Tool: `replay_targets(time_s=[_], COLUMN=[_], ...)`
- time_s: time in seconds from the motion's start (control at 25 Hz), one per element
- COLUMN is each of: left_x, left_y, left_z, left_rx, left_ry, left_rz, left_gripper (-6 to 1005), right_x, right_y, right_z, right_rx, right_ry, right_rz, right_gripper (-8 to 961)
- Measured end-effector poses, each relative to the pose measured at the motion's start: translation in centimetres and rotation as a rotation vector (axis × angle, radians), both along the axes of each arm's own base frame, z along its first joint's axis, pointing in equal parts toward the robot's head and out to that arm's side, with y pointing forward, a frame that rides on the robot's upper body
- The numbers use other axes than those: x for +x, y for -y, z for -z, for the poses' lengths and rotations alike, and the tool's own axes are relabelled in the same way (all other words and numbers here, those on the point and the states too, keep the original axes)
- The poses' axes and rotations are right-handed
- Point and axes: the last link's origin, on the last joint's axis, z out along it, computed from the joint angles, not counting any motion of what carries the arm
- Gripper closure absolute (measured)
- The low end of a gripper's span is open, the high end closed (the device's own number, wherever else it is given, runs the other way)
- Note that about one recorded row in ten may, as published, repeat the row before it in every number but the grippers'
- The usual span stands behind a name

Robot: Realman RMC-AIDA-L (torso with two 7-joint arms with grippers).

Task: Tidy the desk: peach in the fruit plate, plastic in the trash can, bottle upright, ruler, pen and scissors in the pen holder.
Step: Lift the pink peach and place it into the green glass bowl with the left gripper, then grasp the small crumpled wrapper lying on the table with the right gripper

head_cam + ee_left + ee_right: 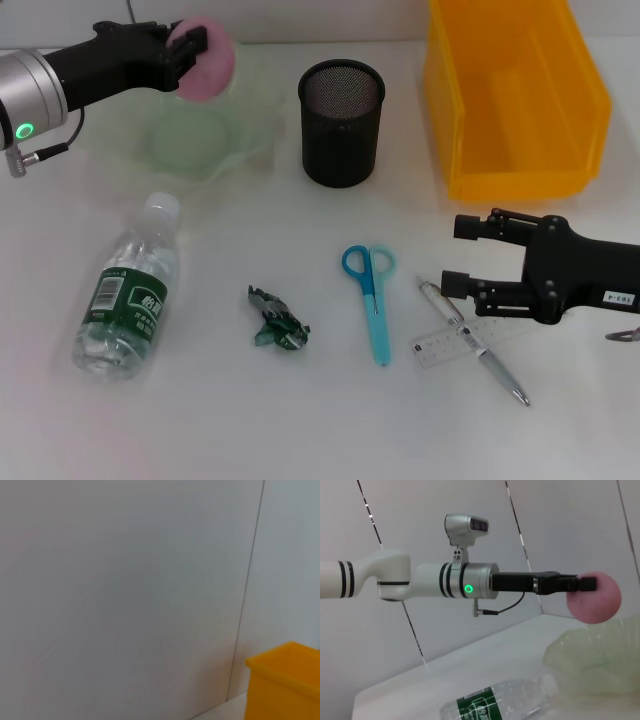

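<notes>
My left gripper (190, 52) is shut on the pink peach (208, 58) and holds it above the pale green fruit plate (245, 150) at the back left; the right wrist view shows the peach (596, 598) hanging over the plate (590, 655). A clear bottle (128, 290) with a green label lies on its side at the front left. Crumpled green plastic (278, 322) lies mid-table, beside blue scissors (372, 300). A pen (480, 345) and a clear ruler (450, 345) lie crossed just before my open right gripper (462, 255). The black mesh pen holder (341, 122) stands at the back.
A yellow bin (515, 95) stands at the back right, its corner showing in the left wrist view (285, 685). A white wall rises behind the table.
</notes>
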Motion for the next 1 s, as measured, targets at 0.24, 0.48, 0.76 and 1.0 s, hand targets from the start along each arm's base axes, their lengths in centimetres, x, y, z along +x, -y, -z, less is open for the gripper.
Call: replay_targets(time_s=[0.24,0.48,0.76,1.0], left_x=[-0.2,-0.6,-1.0,-1.5], left_y=[1.4,1.6,2.4,4.9], left_z=[-0.5,-0.4,-1.0,-2.2], left_rx=[0.062,0.083,0.093,0.087], left_ry=[0.032,0.035,0.072,0.106], left_rz=[0.111,0.12,0.128,0.203], left_gripper=[813,600,250,152], right_x=[-0.8,-1.0,-2.1,-4.5], right_y=[-0.1,-0.5,-1.1,-2.4], right_z=[-0.8,-1.6,-3.2,-6.5], right_rx=[0.006,-0.001,-0.078,-0.152], right_ry=[-0.046,-0.035,-0.042,0.025], right_rz=[-0.032,-0.018,0.048,0.126], right_gripper=[138,138,139,140])
